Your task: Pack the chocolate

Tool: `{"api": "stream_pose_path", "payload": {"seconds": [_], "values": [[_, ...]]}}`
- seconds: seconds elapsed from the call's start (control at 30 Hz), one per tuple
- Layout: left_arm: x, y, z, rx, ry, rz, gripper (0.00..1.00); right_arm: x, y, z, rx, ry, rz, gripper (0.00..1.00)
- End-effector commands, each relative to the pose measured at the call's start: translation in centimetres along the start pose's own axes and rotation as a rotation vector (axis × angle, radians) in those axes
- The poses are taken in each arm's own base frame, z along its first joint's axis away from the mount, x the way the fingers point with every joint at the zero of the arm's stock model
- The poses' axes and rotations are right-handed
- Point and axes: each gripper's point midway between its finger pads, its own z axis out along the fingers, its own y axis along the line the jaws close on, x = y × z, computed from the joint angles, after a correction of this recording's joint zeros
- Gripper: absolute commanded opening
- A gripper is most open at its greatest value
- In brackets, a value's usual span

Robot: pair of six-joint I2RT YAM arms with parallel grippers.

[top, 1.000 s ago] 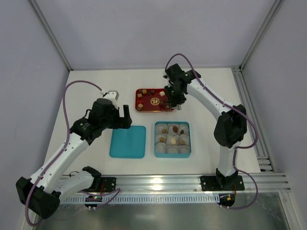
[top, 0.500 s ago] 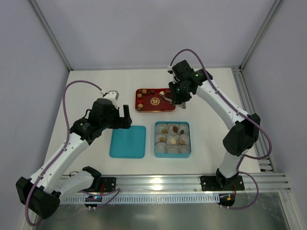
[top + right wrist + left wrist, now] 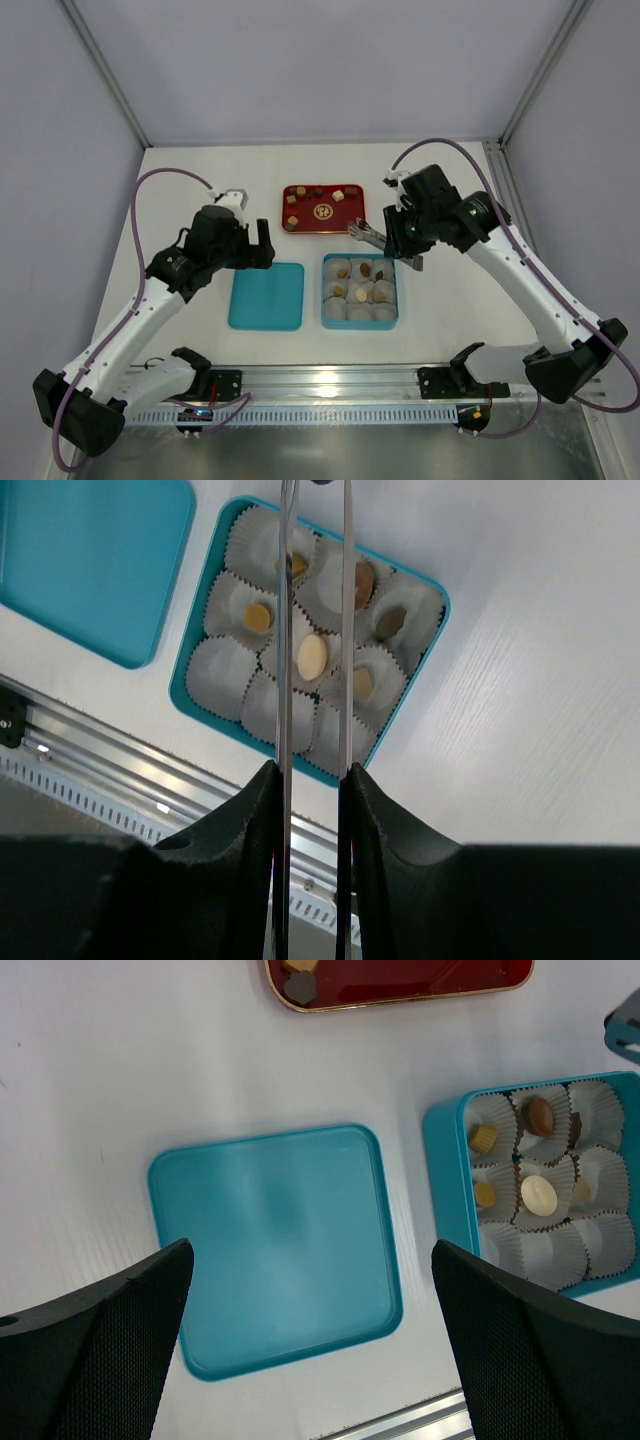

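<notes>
Several chocolates (image 3: 292, 199) lie on the red tray (image 3: 322, 231) at the back. Several more sit in white paper cups inside the teal box (image 3: 325, 290), seen also in the right wrist view (image 3: 313, 656) and the left wrist view (image 3: 540, 1115). My right gripper (image 3: 393, 245) (image 3: 312, 770) is shut on thin metal tongs (image 3: 364, 235) (image 3: 286, 630). Their tips hang over the box's far edge. Something small and dark shows between the tips at the top of the right wrist view; I cannot tell what it is. My left gripper (image 3: 260, 243) (image 3: 310, 1250) is open and empty above the teal lid (image 3: 275, 1250).
The teal lid (image 3: 266, 295) lies flat left of the box. A metal rail (image 3: 400, 380) runs along the table's near edge. Grey walls and frame posts enclose the table on three sides.
My right arm has swung from the red tray's right end toward me and to the right, carrying the tongs to the box's far edge. The left arm has not moved.
</notes>
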Motion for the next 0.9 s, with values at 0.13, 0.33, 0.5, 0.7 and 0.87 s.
{"api": "stream_pose_path", "payload": {"seconds": [0.13, 0.33, 0.5, 0.7, 0.87], "values": [[-1.6, -0.6, -0.8, 0.022, -0.042, 0.008, 1.00, 6.1, 2.2, -2.0, -0.068, 0.066, 0.000, 0.29], [-1.5, -0.6, -0.7, 0.019, -0.039, 0.008, 1.00, 9.1, 3.9, -2.7, -0.115, 0.115, -0.014, 0.29], [-1.5, -0.6, -0.6, 0.019, -0.038, 0.008, 1.00, 10.8, 5.1, -2.8, -0.153, 0.163, -0.042, 0.29], [-1.5, -0.5, -0.6, 0.013, -0.037, 0.008, 1.00, 11.7, 5.4, -2.8, -0.173, 0.200, -0.056, 0.29], [-1.5, -0.4, -0.5, 0.010, -0.036, 0.010, 1.00, 12.3, 5.9, -2.3, -0.193, 0.223, -0.063, 0.29]]}}
